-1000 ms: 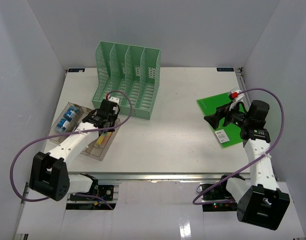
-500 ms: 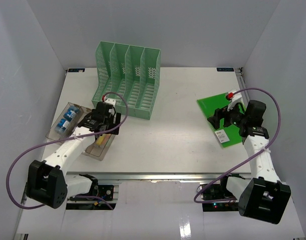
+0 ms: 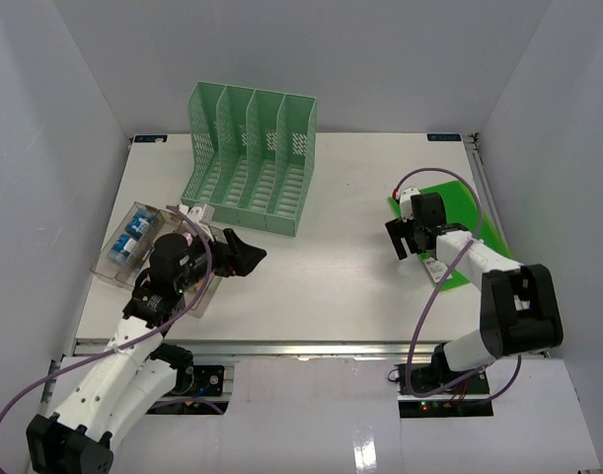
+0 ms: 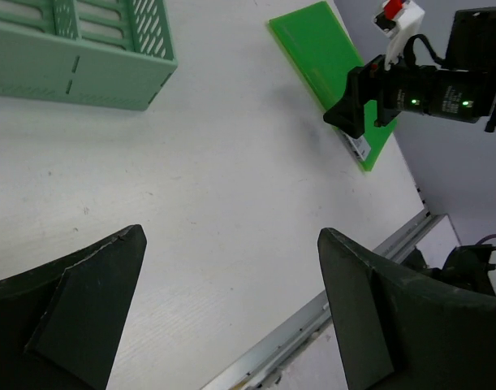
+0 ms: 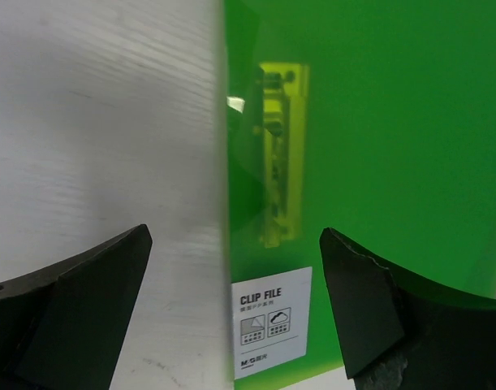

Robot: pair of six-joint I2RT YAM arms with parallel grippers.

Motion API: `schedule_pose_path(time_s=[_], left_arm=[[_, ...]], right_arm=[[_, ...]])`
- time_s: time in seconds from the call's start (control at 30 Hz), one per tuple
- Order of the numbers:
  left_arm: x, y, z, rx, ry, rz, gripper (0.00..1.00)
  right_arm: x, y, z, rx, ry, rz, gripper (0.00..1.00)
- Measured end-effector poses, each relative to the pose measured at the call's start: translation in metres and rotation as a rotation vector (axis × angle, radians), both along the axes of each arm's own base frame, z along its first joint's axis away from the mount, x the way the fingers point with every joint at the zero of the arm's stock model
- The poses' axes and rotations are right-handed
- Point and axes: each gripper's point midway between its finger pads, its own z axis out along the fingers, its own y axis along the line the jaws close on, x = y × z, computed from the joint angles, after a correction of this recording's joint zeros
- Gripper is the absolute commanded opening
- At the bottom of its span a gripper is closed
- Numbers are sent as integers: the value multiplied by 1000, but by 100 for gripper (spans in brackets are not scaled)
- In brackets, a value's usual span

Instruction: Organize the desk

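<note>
I see the white desk (image 3: 340, 267) from above, wide beneath both arms. My left gripper (image 3: 244, 259) hangs over it with jaws spread wide and empty, just beside a clear tray (image 3: 106, 265) and near the mint-green file rack (image 3: 247, 163). My right gripper (image 3: 405, 237) is also spread (nothing pinched), poised over the edge of a flat green clip file (image 5: 377, 162) on the desk's right side.

The left arm (image 3: 148, 301) and right arm (image 3: 469, 252) reach out, jaws spread wide.
</note>
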Motion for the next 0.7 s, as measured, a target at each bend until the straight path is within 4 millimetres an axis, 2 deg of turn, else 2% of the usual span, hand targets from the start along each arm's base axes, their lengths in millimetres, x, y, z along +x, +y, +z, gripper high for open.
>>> schedule_pose_path(time_s=[0.07,0.1,0.2,0.3,0.47,0.6,0.7], left_arm=[[-6,1,-6,-47,27,17,98],[-9,1,-10,-72,40,28,98],[-15,2,-15,-126,65,47,98],[-15,-1,-17,-186,81,58,98],[-12,-7,-27,-267,136,68,98],[-10,-13,-32,-328,174,60,98],[-6,-22,-33,-365,198,35,98]], right_arm=[[2,-12,-16,-71,35,-44,99],[3,-17,-23,-103,50,-62,96],[15,-23,-22,-152,24,-97,77],[22,-26,-26,-187,14,-113,65],[25,-26,-33,-196,6,-116,29],[24,-29,-36,-214,1,-103,14],[25,-28,-34,-211,-7,-95,8]])
